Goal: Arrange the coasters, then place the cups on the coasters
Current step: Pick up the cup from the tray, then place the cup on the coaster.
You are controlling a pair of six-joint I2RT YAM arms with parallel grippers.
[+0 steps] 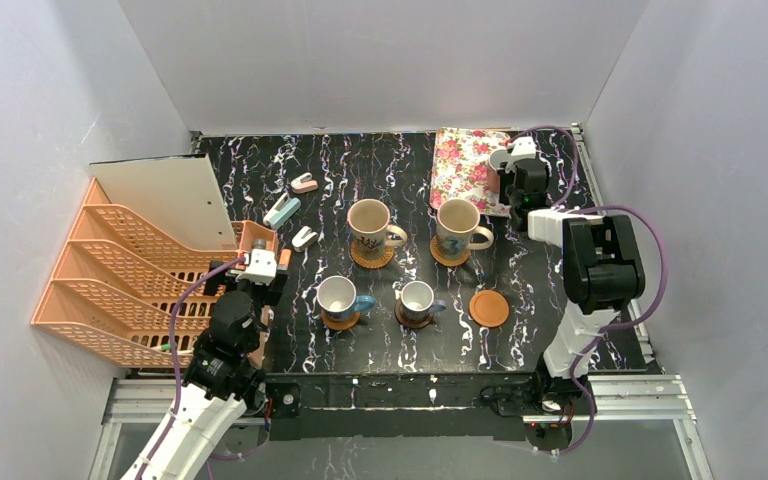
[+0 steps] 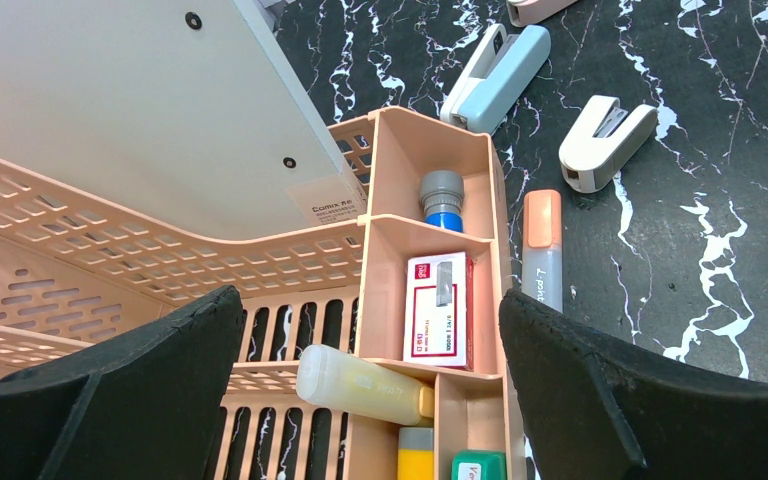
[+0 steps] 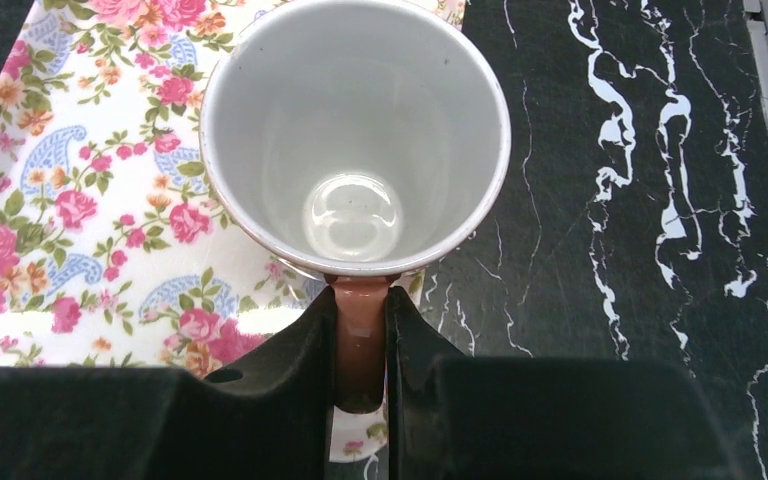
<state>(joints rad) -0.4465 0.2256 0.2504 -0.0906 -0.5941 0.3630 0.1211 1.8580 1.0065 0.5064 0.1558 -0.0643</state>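
Seen from above, a black marbled worktop (image 1: 520, 330) holds four cups on coasters. Two large cups (image 1: 369, 226) stand side by side at mid-worktop. Two small cups (image 1: 338, 298) stand nearer the front edge. Just right of these lies a bare coaster (image 1: 488, 308).

At the far right corner, the right gripper (image 3: 360, 310) has its jaws clamped on the reddish handle (image 3: 360, 300) of a fifth cup (image 3: 355, 130). This cup is white inside and sits over the right edge of a floral tray (image 3: 80, 200).

The left gripper (image 2: 370, 300), jaws wide apart, hangs over an orange rack (image 2: 160, 260) at the left edge.
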